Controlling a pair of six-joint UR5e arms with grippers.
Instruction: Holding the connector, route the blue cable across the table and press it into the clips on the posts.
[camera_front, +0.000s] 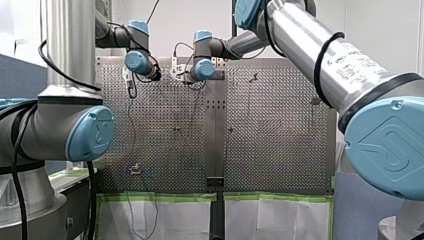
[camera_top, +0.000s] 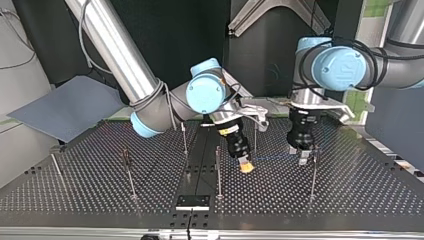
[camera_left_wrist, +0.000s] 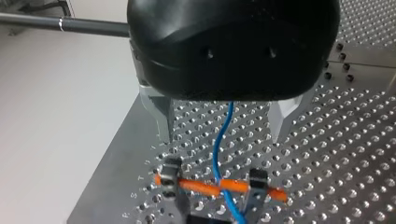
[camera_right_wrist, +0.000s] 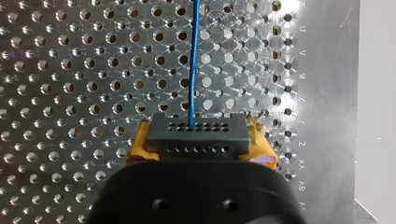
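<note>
Blue cable (camera_right_wrist: 192, 60), thin, round, smooth-jacketed. It runs straight out of the dark grey, hole-dotted connector block (camera_right_wrist: 197, 133) and away over the perforated metal tabletop (camera_top: 350, 190). In the top view it shows as a fine taut line between the two pincers, low over the surface, right of centre.

Right pincer (camera_right_wrist: 200, 142): yellow pads clamped on either side of the connector block, cable exit facing forward. Probably held this way so the free run can be steered without twisting the plug.

Left pincer (camera_left_wrist: 219, 135): metal fingers spread wide, nothing gripped. The cable passes between them untouched. Reads as a loose guide position, ready to close or press down.

Below it an orange bar (camera_left_wrist: 219, 185) spans two small black blocks (camera_left_wrist: 258, 179), and the cable crosses over it. Cannot tell whether that is a clip.

Slim metal posts (camera_top: 218, 170) stand around the pincers in the top view, one just beside the left pincer. No cable visibly seated in a clip on any of them; pressing-in looks not yet done.
</note>
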